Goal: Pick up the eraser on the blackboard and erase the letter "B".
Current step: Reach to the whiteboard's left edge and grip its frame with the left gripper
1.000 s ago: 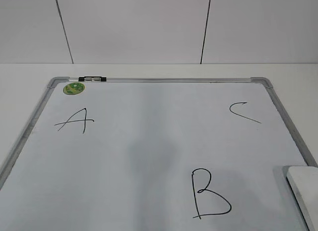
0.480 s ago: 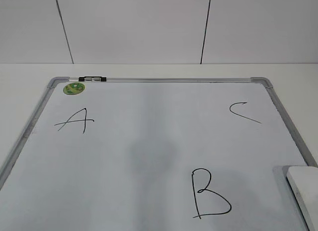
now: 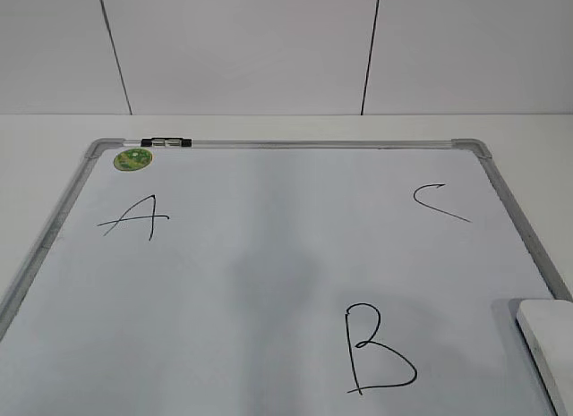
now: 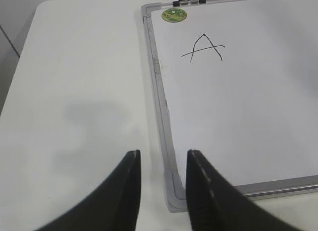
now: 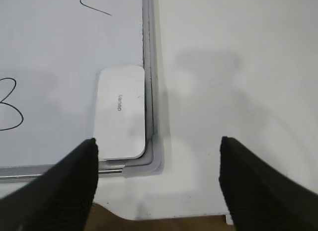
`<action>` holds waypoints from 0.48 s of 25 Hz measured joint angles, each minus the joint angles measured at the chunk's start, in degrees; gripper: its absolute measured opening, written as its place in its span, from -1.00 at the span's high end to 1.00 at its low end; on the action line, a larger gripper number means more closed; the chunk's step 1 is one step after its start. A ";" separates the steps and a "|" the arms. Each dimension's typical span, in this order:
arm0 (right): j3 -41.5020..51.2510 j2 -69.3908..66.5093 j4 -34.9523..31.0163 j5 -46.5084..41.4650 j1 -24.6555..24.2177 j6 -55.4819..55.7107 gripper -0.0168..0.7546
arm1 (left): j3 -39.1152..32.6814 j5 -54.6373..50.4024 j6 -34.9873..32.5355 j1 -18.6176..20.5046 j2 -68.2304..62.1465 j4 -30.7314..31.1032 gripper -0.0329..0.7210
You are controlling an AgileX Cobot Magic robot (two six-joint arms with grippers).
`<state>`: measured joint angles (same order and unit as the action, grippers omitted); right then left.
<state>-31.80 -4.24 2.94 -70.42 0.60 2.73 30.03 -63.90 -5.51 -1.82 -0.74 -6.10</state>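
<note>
**Eraser at rest in the board's near right corner, both grippers clear**

We found the white, smooth, rounded oblong plastic eraser (image 5: 121,112) lying flat on the large white dry-erase blackboard (image 3: 269,219), tucked into its near right corner with one long side against the grey metal frame (image 5: 150,67). Small grey print ran along its top face. In the exterior view only its far end (image 3: 546,344) showed, at the picture's lower right edge.

Left of the eraser, on the same near half of the board, stood the hand-drawn black marker letter "B" (image 3: 376,349), whole and unsmudged, well apart from the eraser. Beyond the eraser, near the right frame, we saw the black "C" (image 3: 437,201). The black "A" (image 3: 134,217) sat far across the board towards its left side, with a small round green sticker (image 3: 132,158) in the far left corner beyond it.

The right gripper (image 5: 158,179) hovered above the eraser's corner of the board, its black jaws spread wide and holding nothing. The left gripper (image 4: 161,189) hung over the board's near left corner, its jaws partly apart and empty. The board lay on a white table (image 4: 84,92).
</note>
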 joint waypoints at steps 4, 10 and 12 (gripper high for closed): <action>-2.96 -6.21 -0.12 -2.07 0.00 2.73 -0.56 | 0.00 0.00 0.00 0.00 -1.41 0.00 0.28; -7.01 -16.55 -0.12 -2.05 0.00 5.78 -0.56 | 2.26 0.00 0.00 0.00 -13.42 0.00 0.28; -8.19 -20.50 -0.22 -2.05 0.00 5.99 -0.56 | 4.33 0.00 0.00 0.00 -17.84 0.00 0.28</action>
<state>-39.99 -24.74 2.72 -72.47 0.60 8.72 34.36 -63.90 -5.51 -1.82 -18.58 -6.10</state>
